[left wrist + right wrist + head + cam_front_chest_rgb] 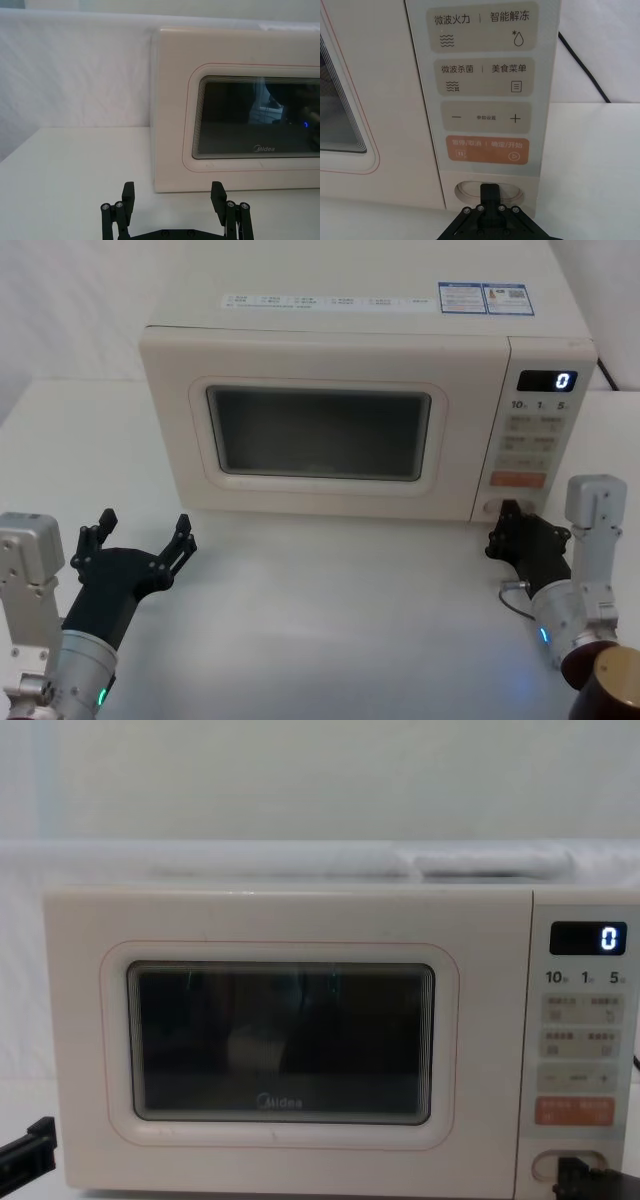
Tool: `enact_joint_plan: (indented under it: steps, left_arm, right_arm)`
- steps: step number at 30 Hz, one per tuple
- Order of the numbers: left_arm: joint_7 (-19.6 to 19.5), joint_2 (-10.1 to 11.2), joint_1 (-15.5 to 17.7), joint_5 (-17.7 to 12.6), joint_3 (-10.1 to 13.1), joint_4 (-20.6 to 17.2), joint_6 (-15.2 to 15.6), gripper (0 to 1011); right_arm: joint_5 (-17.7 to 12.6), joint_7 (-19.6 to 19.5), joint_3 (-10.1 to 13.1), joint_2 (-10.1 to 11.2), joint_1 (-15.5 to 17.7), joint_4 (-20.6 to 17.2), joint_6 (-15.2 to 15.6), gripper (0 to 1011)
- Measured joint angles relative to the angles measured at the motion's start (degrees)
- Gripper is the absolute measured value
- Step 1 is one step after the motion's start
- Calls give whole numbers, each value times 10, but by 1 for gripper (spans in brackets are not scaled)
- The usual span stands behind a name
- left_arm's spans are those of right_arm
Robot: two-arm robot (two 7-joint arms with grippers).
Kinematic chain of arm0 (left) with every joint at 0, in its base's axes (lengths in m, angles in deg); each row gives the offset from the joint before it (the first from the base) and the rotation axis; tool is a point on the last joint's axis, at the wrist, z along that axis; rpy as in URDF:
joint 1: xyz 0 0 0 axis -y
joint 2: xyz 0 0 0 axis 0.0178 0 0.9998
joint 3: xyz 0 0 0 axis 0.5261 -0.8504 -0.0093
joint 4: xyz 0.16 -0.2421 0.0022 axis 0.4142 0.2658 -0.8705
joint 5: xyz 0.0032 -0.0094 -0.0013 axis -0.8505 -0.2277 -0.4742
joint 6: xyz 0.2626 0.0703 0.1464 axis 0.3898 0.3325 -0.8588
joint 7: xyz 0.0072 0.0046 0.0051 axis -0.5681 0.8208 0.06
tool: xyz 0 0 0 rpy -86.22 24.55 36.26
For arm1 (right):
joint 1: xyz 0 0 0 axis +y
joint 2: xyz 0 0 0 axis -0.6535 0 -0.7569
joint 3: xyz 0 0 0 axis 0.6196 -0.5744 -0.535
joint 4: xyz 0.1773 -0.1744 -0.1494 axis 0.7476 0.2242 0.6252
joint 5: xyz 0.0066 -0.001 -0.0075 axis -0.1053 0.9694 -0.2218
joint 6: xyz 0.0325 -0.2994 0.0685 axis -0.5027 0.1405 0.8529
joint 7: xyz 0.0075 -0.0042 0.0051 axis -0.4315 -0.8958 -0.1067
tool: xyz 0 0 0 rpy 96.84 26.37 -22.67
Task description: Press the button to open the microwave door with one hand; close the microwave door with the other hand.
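Microwave door [320,430] sits flush as my right gripper [490,188], fingers pressed together, touches the button [467,189]. My left gripper [145,535] hovers spread.

The microwave [365,410] stands on the table [330,620] before me, its door [315,430] to the left, control panel [535,435] to the right. My right gripper [490,190] meets the button [467,191] at the panel's foot. My left gripper [140,540] hovers before the door's left corner.
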State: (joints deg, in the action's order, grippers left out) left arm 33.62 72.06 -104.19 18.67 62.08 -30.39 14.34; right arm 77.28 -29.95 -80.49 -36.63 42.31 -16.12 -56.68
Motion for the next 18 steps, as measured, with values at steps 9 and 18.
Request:
enact_joint_plan:
  steps: [9, 18]
  left_arm:
    - [0, 0, 0, 0, 0, 0, 0, 1001]
    - [0, 0, 0, 0, 0, 0, 0, 1001]
  right_arm:
    - [0, 3, -1, -2, -5, 5, -1, 0]
    - [-2, 4, -1, -3, -8, 7, -2, 0]
